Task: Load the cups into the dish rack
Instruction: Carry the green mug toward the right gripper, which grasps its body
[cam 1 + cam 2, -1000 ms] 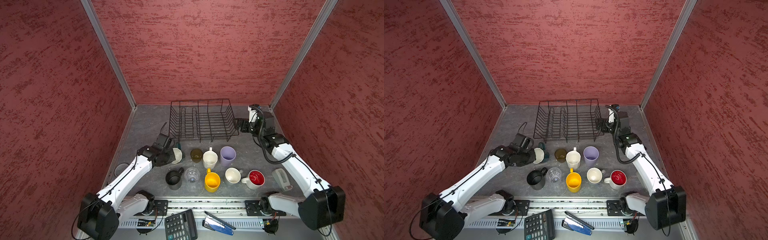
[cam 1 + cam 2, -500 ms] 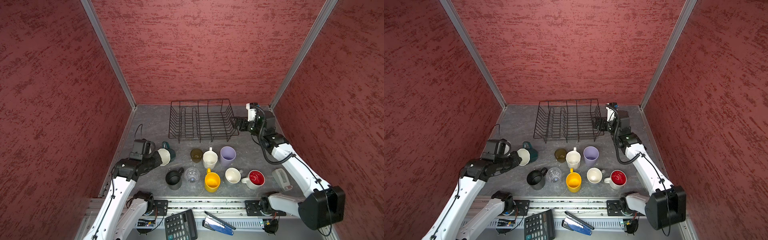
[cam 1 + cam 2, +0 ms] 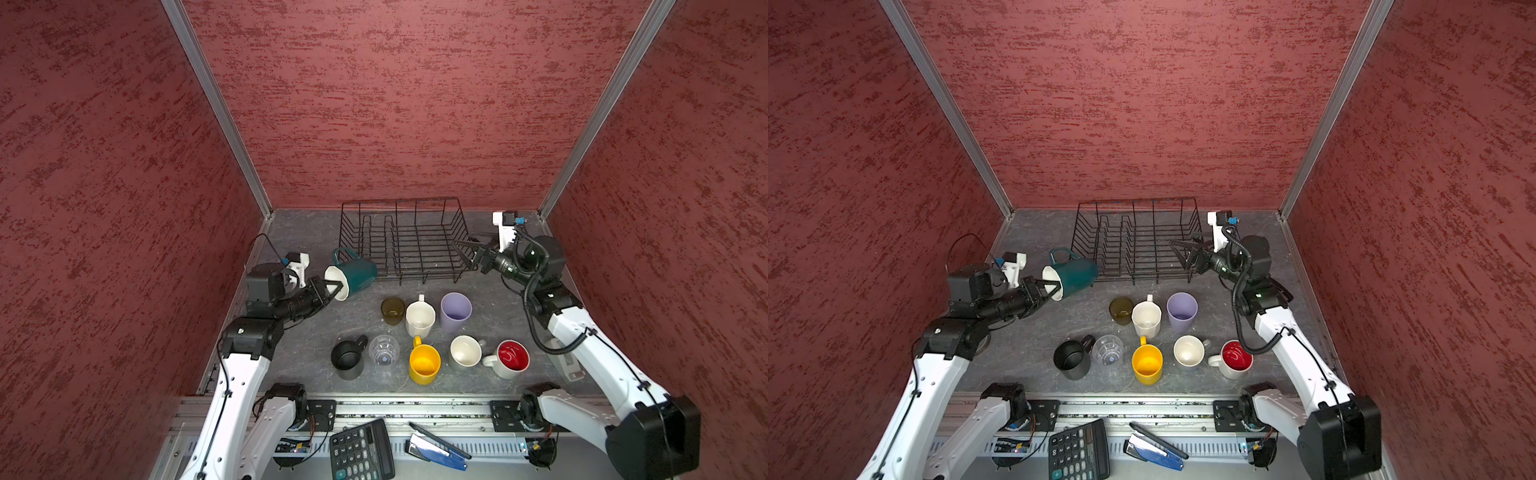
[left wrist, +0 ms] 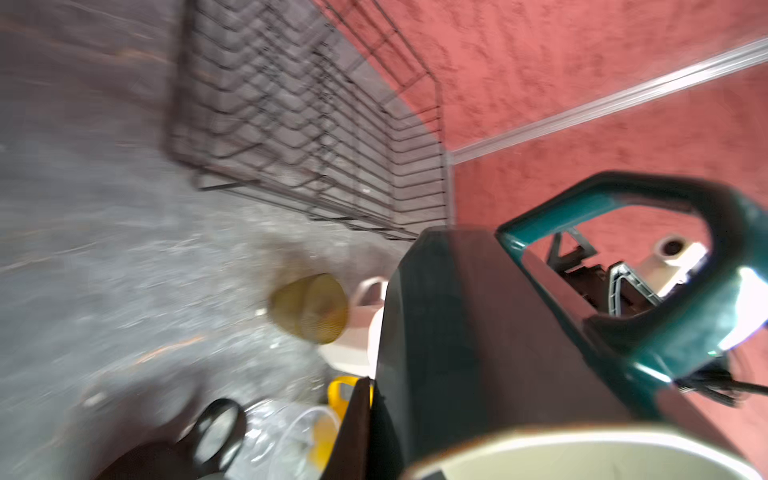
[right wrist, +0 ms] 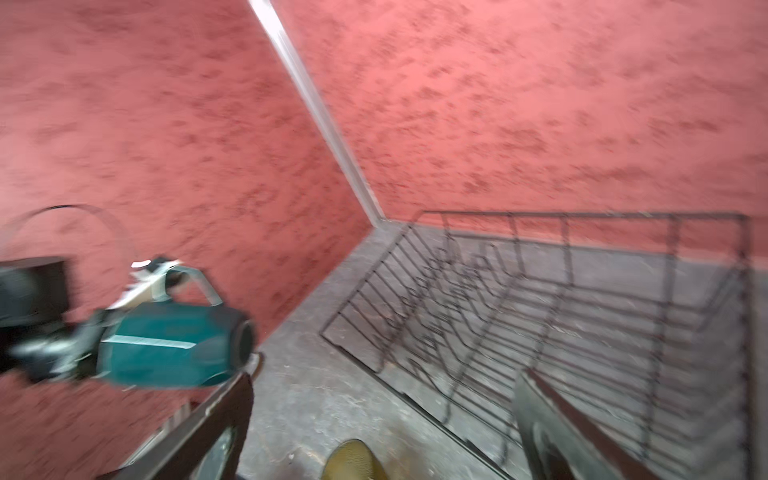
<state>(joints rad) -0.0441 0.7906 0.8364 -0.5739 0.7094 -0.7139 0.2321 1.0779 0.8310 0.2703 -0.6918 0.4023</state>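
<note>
The teal mug (image 3: 358, 272) (image 3: 1077, 275) hangs on its side above the table, its base by the front left corner of the dish rack (image 3: 399, 202) (image 3: 1136, 202). My left gripper (image 3: 332, 287) (image 3: 1052, 287) is shut on its white rim. On the table in front stand the olive glass (image 3: 392, 309), white mug (image 3: 420, 319), lavender tumbler (image 3: 456, 312), black mug (image 3: 348, 360), clear glass (image 3: 384, 351), yellow mug (image 3: 424, 365), grey mug (image 3: 466, 352) and red-inside mug (image 3: 512, 358). My right gripper (image 3: 463, 249) (image 5: 382, 415) stands open and empty at the rack's right end.
A calculator (image 3: 361, 451) and a blue stapler (image 3: 436, 448) lie on the front rail. A grey-white object (image 3: 566, 362) lies under my right arm. Red walls close in the table at the left, back and right.
My left gripper has lifted the teal mug off the table, tipped it on its side and carried it back toward the rack's left corner. The right gripper has shifted only slightly.
</note>
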